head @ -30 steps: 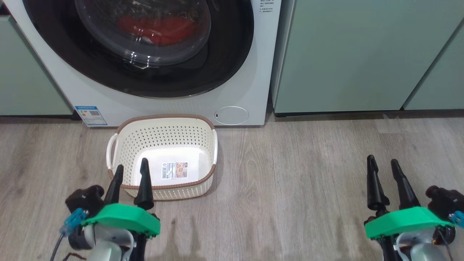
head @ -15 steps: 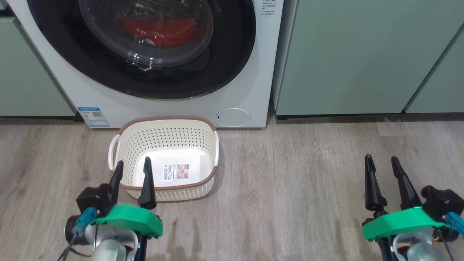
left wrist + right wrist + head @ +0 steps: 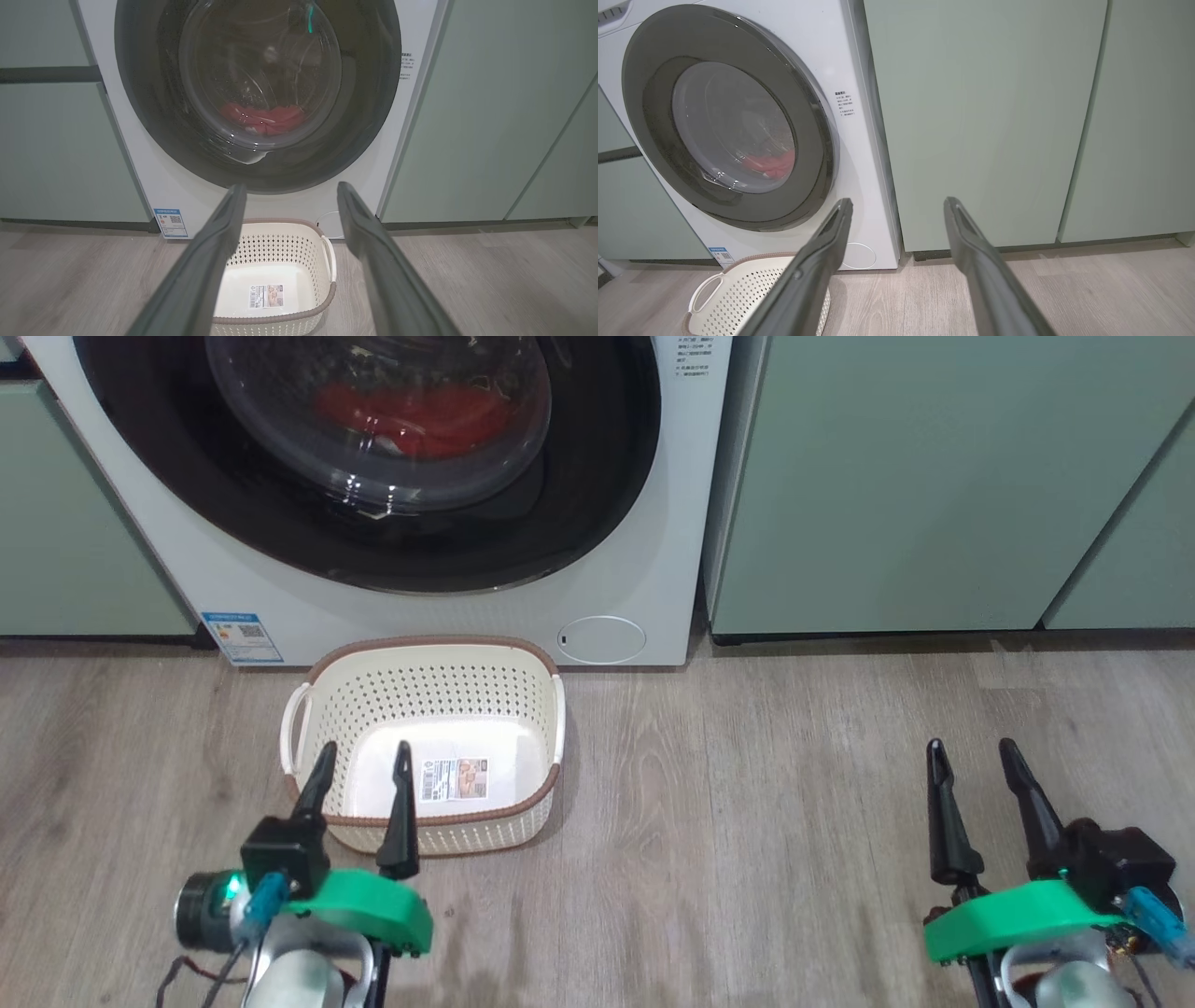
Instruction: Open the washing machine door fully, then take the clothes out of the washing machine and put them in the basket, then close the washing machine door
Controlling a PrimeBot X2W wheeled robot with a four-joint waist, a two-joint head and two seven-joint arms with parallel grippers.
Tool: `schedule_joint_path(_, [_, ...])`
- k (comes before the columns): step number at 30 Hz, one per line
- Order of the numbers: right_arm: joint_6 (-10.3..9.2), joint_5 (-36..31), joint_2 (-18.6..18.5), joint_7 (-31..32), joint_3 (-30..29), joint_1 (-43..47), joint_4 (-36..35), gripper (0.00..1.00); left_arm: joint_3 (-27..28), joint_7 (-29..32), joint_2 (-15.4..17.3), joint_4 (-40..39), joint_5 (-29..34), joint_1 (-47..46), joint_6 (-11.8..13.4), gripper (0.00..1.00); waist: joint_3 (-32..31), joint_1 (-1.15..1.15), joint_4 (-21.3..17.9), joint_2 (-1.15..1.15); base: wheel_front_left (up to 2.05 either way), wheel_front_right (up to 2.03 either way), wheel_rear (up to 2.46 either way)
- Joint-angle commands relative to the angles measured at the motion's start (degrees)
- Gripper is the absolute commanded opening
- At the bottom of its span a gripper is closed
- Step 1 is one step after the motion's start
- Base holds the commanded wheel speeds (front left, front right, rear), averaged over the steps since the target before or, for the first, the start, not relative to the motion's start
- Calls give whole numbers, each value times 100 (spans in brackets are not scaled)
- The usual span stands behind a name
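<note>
pale green cabinets are seen beside the washing machine, where nothing is yet done: the washing machine door is shut on the clothes, the basket is seen empty just before it, and the left gripper and right gripper are held spread, empty.

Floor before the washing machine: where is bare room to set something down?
Bare floor lies between the basket and the right gripper, up to the green cabinets. The basket floor is free. Crowded: the narrow strip between basket and washing machine, and by the left gripper.
</note>
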Motion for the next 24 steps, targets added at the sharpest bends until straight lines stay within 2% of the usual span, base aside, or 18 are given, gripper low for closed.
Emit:
schedule_joint_path(1, [-4,-160,-76,-111,165,-251,-169,100,124,-89,31,-145,171,-300,5,100,7,0,1,0,0,0,0])
schedule_joint_path(6, [-4,-284,-78,-179,162,-261,-163,100,96,-157,33,-101,312,-315,37,100,24,0,11,0,0,0,0])
schedule_joint_path(17, [-4,-91,-78,-180,95,-266,-74,100,176,-158,32,8,86,-305,-29,100,52,0,58,0,0,0,0])
schedule_joint_path(23, [-4,329,-78,-180,48,-321,-14,100,156,-158,32,29,-14,-320,-72,100,106,0,105,0,0,0,0])
schedule_joint_path(24, [-4,475,-78,-180,24,-348,14,94,151,-158,32,29,-25,-330,-82,100,128,0,119,0,0,0,0])
